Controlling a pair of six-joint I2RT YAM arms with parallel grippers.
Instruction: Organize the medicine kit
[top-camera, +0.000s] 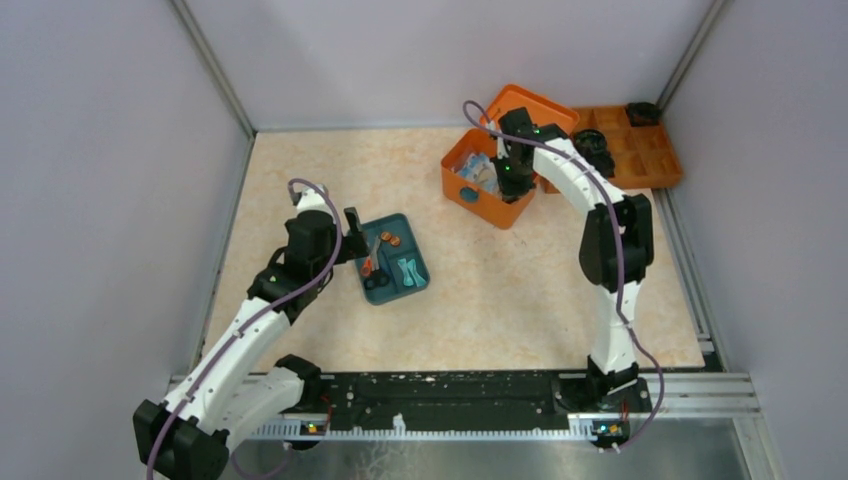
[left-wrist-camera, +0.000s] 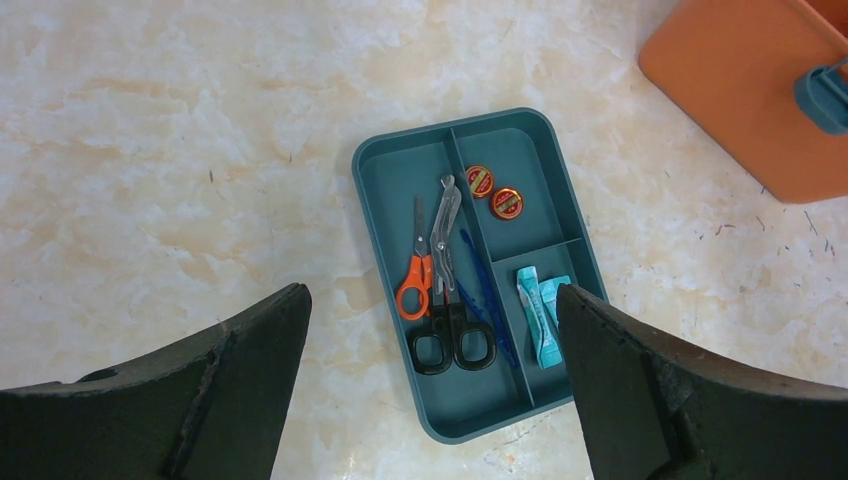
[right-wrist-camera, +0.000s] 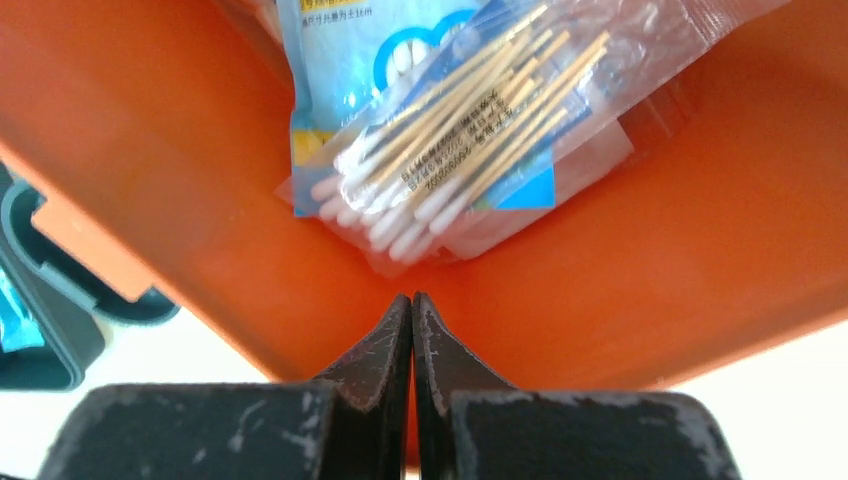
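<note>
Fingers of the right tool (right-wrist-camera: 412, 318) press together with nothing between them. Their tips are down inside the open orange plastic medicine kit (right-wrist-camera: 650, 270), just short of a clear bag of cotton swabs (right-wrist-camera: 470, 130) lying in it. The left tool (left-wrist-camera: 430, 300) gapes wide and holds nothing, above a teal compartment tray (left-wrist-camera: 400, 160) on the bench (left-wrist-camera: 150, 150), off the kit's latch side.

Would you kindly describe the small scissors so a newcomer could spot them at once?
Find the teal tray on the marbled table. In its long compartment, beside the black-handled shears and a thin blue tool, lie the scissors. They are the only tool with orange handles.
</note>
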